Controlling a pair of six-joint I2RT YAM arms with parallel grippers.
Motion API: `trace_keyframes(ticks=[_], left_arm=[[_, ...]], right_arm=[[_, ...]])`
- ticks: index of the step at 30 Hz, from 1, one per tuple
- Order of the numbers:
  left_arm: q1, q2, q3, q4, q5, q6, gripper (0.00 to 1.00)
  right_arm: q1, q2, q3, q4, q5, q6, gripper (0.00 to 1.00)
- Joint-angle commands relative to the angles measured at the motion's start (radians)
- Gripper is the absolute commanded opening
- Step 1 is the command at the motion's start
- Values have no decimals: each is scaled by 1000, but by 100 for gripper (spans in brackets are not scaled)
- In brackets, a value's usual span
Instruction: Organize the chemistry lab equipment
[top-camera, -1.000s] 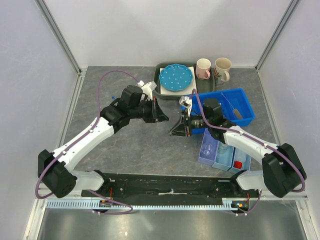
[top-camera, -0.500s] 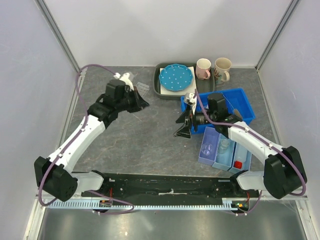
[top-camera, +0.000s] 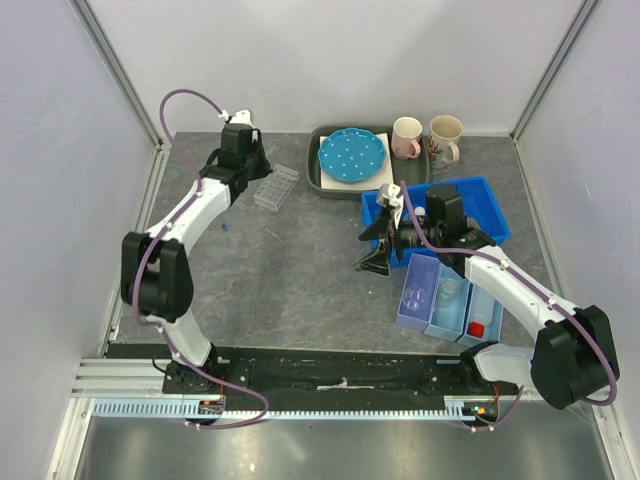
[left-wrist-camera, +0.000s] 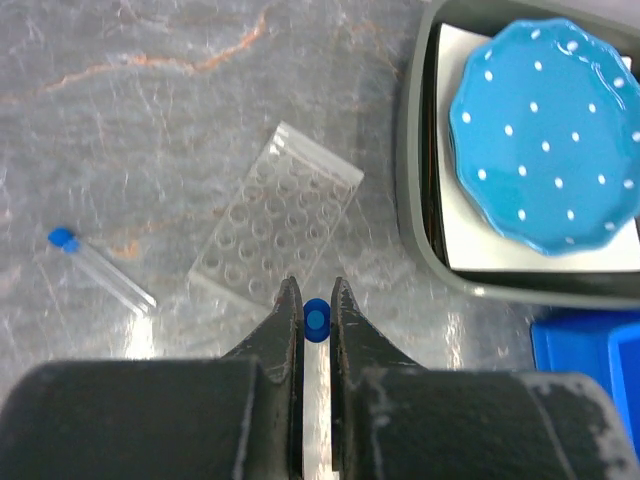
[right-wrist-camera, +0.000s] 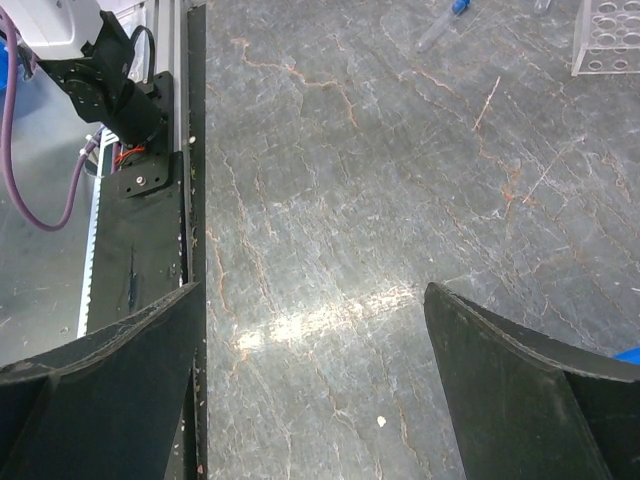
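Between your left gripper's nearly shut jaws sits a blue-capped tube, pinched just beside the clear test-tube rack. A second tube lies apart, left of the rack. Your right gripper hangs wide open over the grey table.

Far left on the table, the test-tube rack lies just left of a tray carrying a plate; two mugs stand just right of the plate. A capped tube lies left of the rack, apart from it. A second tube sits between the left gripper fingers at the rack's near edge. Nearer, right of the tray, sits a bin. In front of it, a divided box holds flasks and a capped bottle.
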Motion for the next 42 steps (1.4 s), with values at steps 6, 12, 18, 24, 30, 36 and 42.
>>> trace_keyframes(ticks=[6,12,18,24,30,36,42], left_arm=[[29,265,273,96,-87,98,2],[43,391,403,35,-57,98,2],[43,437,443,22,-39,86,2],[43,465,459,1,-36,75,2],[43,461,440,-11,-50,70,2],[43,457,419,-14,-36,63,2],[43,454,399,-19,-33,61,2]], right_arm=[[-2,-18,34,-18,-11,-62,98],[-2,-4,43,-40,-3,-78,98],[-5,7,52,-50,-2,-87,98],[-5,19,54,-58,0,-90,98],[-10,22,54,-58,1,-91,98],[-10,24,55,-63,1,-94,98],[-13,19,57,-64,1,-96,98]])
